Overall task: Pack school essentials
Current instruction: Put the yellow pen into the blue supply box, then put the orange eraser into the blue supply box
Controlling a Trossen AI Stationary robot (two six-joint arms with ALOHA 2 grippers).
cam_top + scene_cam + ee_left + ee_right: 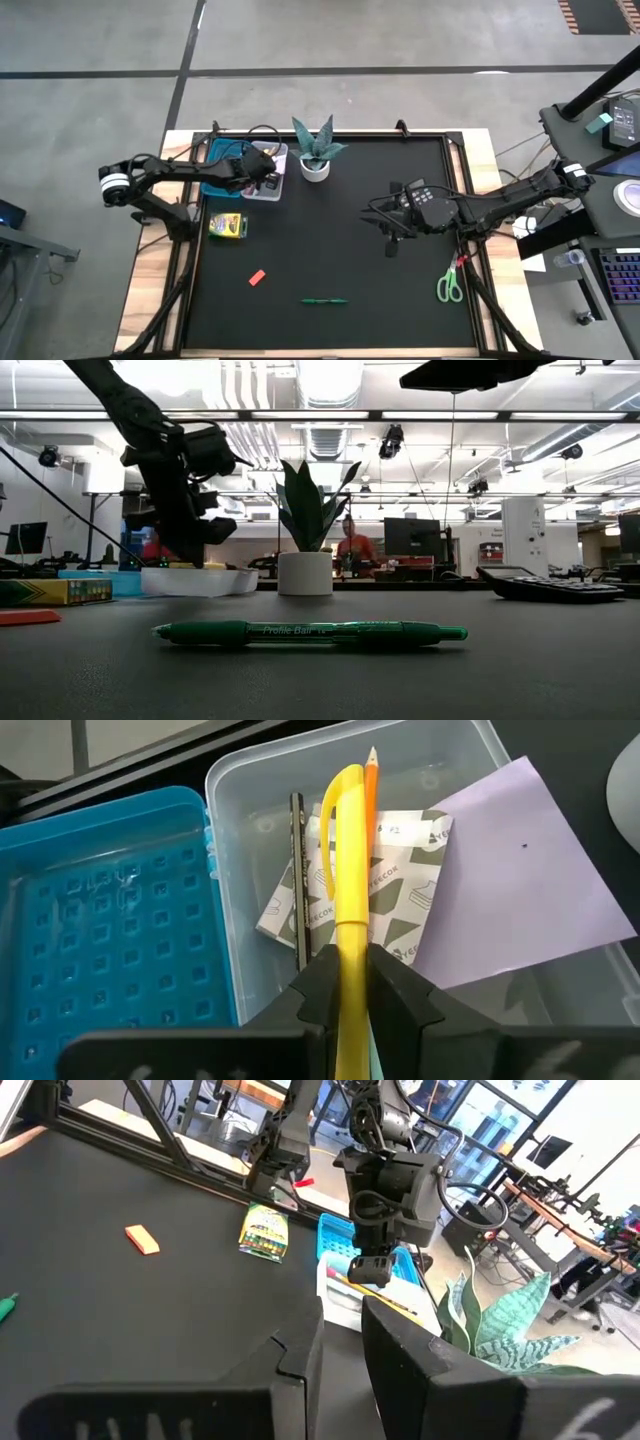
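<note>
My left gripper (350, 955) hovers over the clear box (480, 780) and is shut on a yellow pen (345, 850). In the box lie a white patterned packet (405, 890), a dark pencil (297, 870), an orange pencil (371, 790) and a purple sheet (520, 870). On the mat lie the yellow crayon box (228, 225), the red eraser (257, 277), the green pen (325, 300) and the green-handled scissors (450, 285). My right gripper (390, 240) hangs over the mat's right half, its fingers a narrow gap apart, holding nothing. My left gripper pinches the yellow pen between its two fingers at the barrel (350, 932), well back from the clip end. The fingers come from above, pointing down into the box, and the pen runs on past them along their length. Its clip end (345, 775) reaches over the packet.
A blue basket stands toward the table's left. A spiky plant in a white pot (316, 152) stands right beside the box. A dark calculator (550, 585) lies under the right arm. Bare mat stretches across the middle.
</note>
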